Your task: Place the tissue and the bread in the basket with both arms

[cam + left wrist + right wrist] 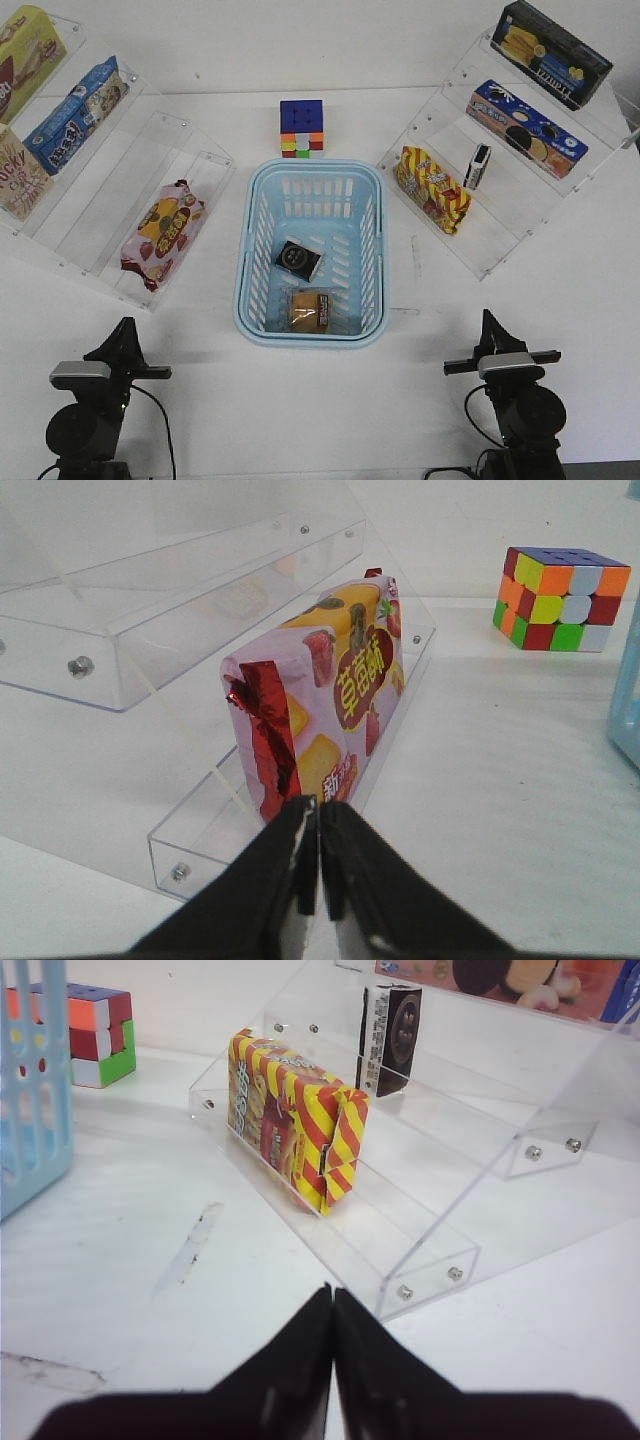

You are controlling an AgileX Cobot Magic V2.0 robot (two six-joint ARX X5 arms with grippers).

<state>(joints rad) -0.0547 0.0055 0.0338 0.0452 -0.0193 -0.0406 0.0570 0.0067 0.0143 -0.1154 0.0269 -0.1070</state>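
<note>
The light-blue basket (256, 262) stands mid-table. Inside it lie the black tissue packet (298, 260) and, nearer me, the wrapped golden-brown bread (310, 310). My left gripper (125, 329) is pulled back at the near left, shut and empty; in the left wrist view its tips (318, 805) meet in front of the red-pink snack bag (325, 695). My right gripper (487, 320) is pulled back at the near right, shut and empty; its tips (332, 1295) meet over bare table. The basket's wall shows at the edge of the right wrist view (35, 1090).
Clear acrylic tiered shelves (100, 200) stand left and right (500, 190) of the basket, holding snack boxes and bags. A second black-and-white packet (479, 166) stands on the right shelf beside a red-yellow striped bag (432, 189). A colour cube (301, 128) sits behind the basket.
</note>
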